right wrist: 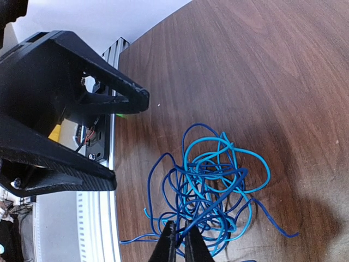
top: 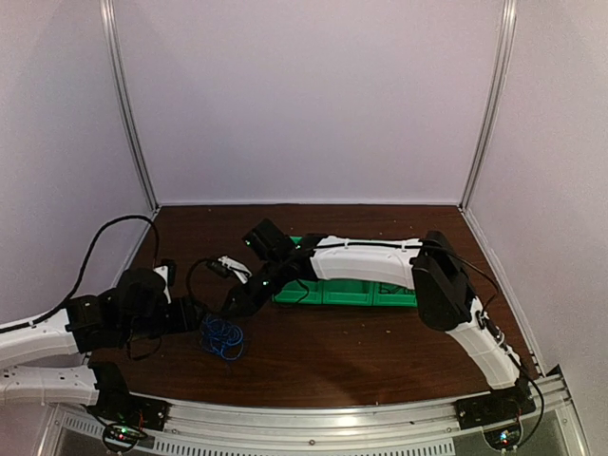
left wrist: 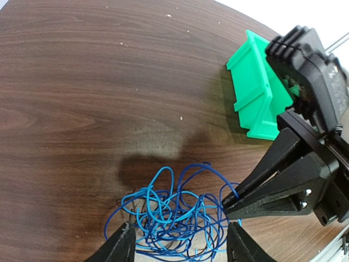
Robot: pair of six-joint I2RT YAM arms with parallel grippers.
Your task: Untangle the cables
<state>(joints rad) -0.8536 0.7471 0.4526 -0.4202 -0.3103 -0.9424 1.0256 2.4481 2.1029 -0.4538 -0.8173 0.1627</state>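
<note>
Your left claw (left wrist: 180, 232) stands spread, astride the near side of the cables (left wrist: 174, 215), a blue tangle lying on the counter (left wrist: 82, 82) towards its front left. Your right claw (right wrist: 179, 232) is pressed together, pinching strands at the tangle's edge. Farther back, apart from the tangle, a green bin (left wrist: 256, 98) sits on the counter.

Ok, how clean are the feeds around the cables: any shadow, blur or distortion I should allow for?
Top view: dim and soft, the cables read as one blue blot, strands not separable. Left wrist: sharp, wide-angle bowing of the table grain, a dark shadow just beyond the cables. Right wrist: sharp strands, shadow on the table at lower right.
</note>
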